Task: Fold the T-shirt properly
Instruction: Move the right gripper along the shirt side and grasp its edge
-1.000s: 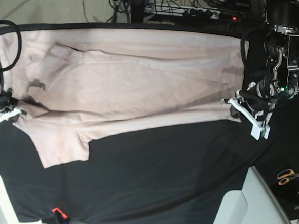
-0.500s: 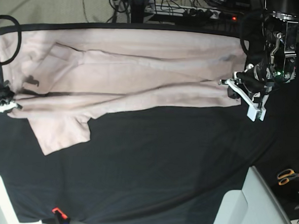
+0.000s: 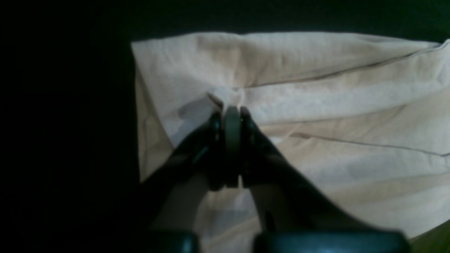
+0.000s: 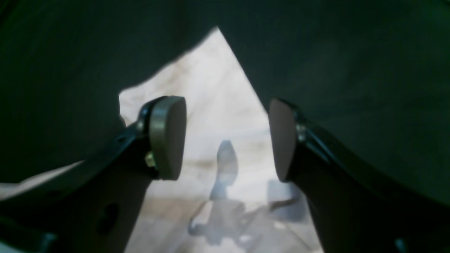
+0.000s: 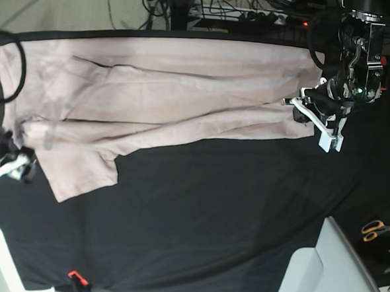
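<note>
The pale pink T-shirt (image 5: 165, 94) lies stretched along the far side of the black table cover (image 5: 211, 213), its near long edge folded over and one sleeve (image 5: 81, 172) sticking out toward me. My left gripper (image 5: 297, 104) is at the shirt's right end, shut on a pinch of fabric (image 3: 225, 100); in the left wrist view the left gripper (image 3: 232, 114) has its fingers pressed together. My right gripper (image 5: 11, 168) sits just off the shirt's left end. In the right wrist view the right gripper (image 4: 225, 138) is open above a corner of the T-shirt (image 4: 214, 77), holding nothing.
Orange-handled scissors (image 5: 374, 230) lie at the right edge. A pale box (image 5: 336, 274) fills the near right corner. A small red-tipped tool (image 5: 74, 275) rests at the near edge. Cables and a power strip (image 5: 269, 17) run beyond the table's far edge.
The right gripper opened, let go of the shirt's left end and drew back toward the near side. The left gripper carried the right end toward the far edge, narrowing the shirt.
</note>
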